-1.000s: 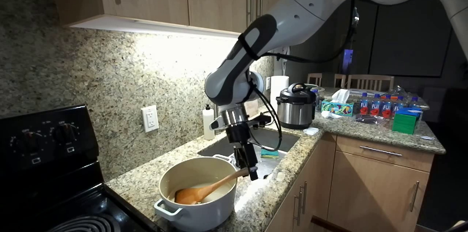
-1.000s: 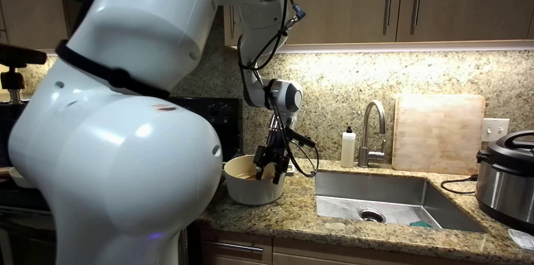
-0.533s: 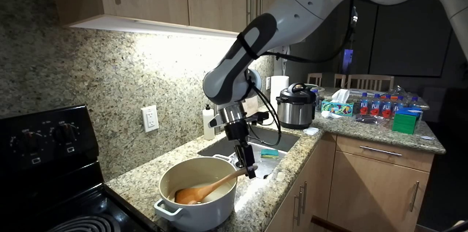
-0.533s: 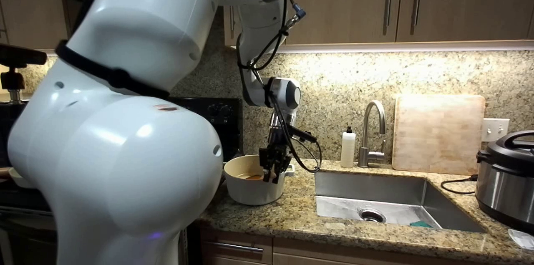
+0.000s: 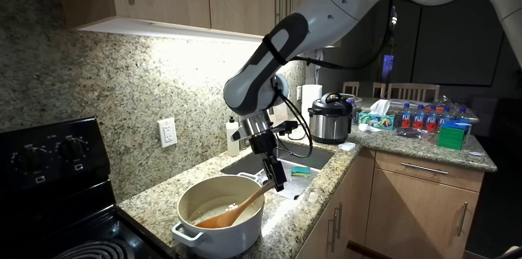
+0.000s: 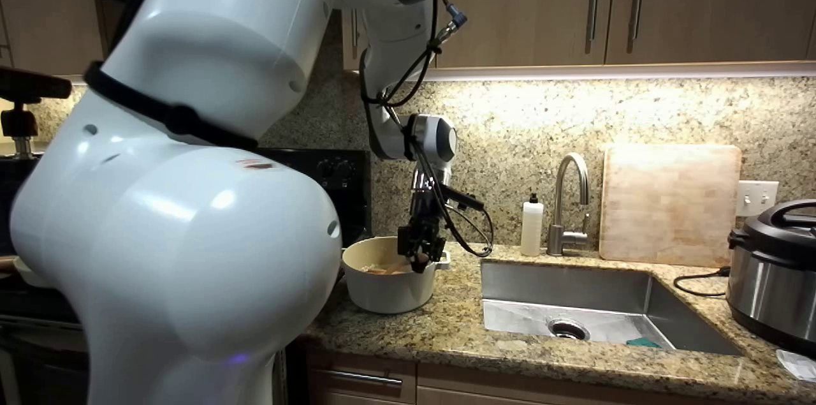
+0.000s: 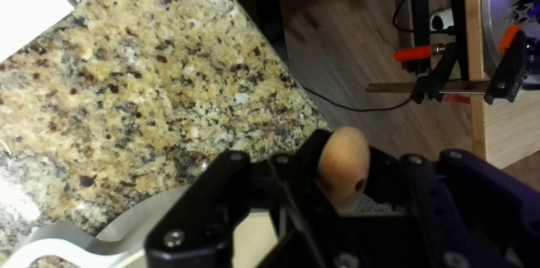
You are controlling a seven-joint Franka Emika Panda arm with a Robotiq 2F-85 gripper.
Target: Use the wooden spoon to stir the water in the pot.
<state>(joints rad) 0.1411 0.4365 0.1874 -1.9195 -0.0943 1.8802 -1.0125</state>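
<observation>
The wooden spoon (image 5: 223, 219) leans inside the wide white-grey pot (image 5: 228, 240), its broad head down in the water (image 5: 213, 211) and its handle slanting out over the rim. The water looks pale, with bright specks beside the spoon. My gripper (image 5: 276, 185) is shut on the upper handle, just outside the pot's rim on the sink side. Seen in the wrist view, the rounded end of the spoon (image 7: 344, 160) sticks up between the black fingers. The gripper (image 6: 421, 261) covers much of the spoon in an exterior view, where the pot (image 6: 386, 295) shows below it.
A steel sink (image 6: 574, 284) lies beside the pot, with a green sponge (image 5: 300, 171) in it. The black stove (image 5: 98, 246) borders the pot's opposite side. Farther off stand a soap bottle (image 5: 233, 136), a faucet (image 6: 564, 201) and the silver-and-black cooker (image 5: 331, 122).
The open jaws closed on the handle. Gripper and handle end shifted slightly up and toward the pot; the spoon's head turned more onto its edge, and bright specks appeared on the water.
</observation>
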